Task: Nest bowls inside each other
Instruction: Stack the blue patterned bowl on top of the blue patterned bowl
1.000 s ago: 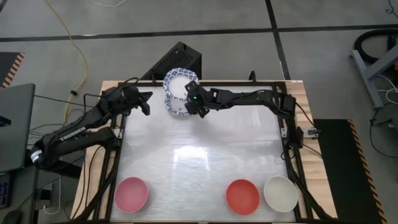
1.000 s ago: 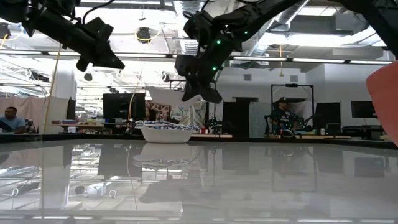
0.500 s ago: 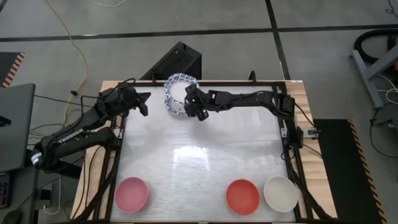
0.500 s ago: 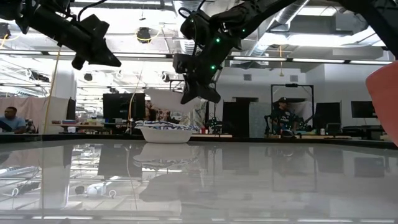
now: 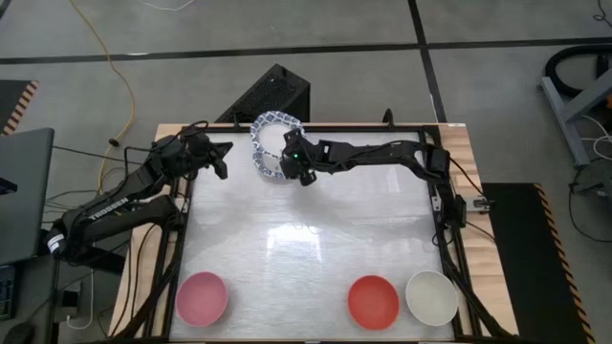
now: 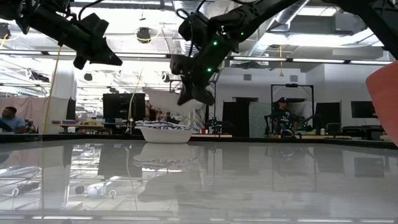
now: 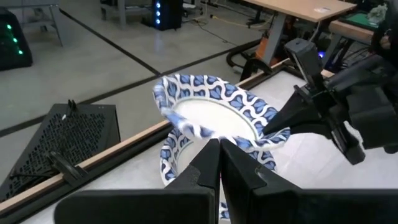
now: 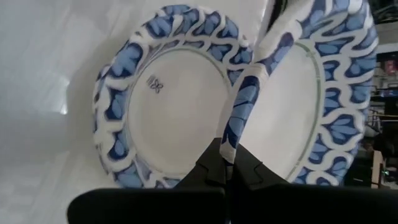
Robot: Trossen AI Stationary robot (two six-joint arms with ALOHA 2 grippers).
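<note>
My right gripper (image 5: pixel 290 161) is shut on a white bowl with a blue-patterned scalloped rim (image 7: pixel 214 109). It holds this bowl in the air at the table's far edge. Just under it, another blue-patterned bowl (image 6: pixel 165 132) rests by its base on the table. My left gripper (image 5: pixel 223 162) hangs shut and empty above the table's far left, a little left of both bowls. A pink bowl (image 5: pixel 202 297), a red bowl (image 5: pixel 373 301) and a plain white bowl (image 5: pixel 431 297) stand along the near edge. My right gripper pinches the held bowl's scalloped rim (image 8: pixel 239 124) between its two fingers, one inside the bowl and one outside. The fingers come slanting down from the table's right. The bowl is lifted clear and tilted, hanging above the bowl on the table.
A black perforated box (image 5: pixel 273 94) lies on the floor just beyond the far edge. Part of the red bowl (image 6: pixel 384 102) fills the low view's right edge. The wide glossy table top (image 5: pixel 306 239) lies between the far bowls and the near ones.
My right gripper has rolled its wrist and sunk slightly, still shut on the bowl. The held bowl has turned with it and now lies more squarely over the bowl on the table, which has stayed put.
</note>
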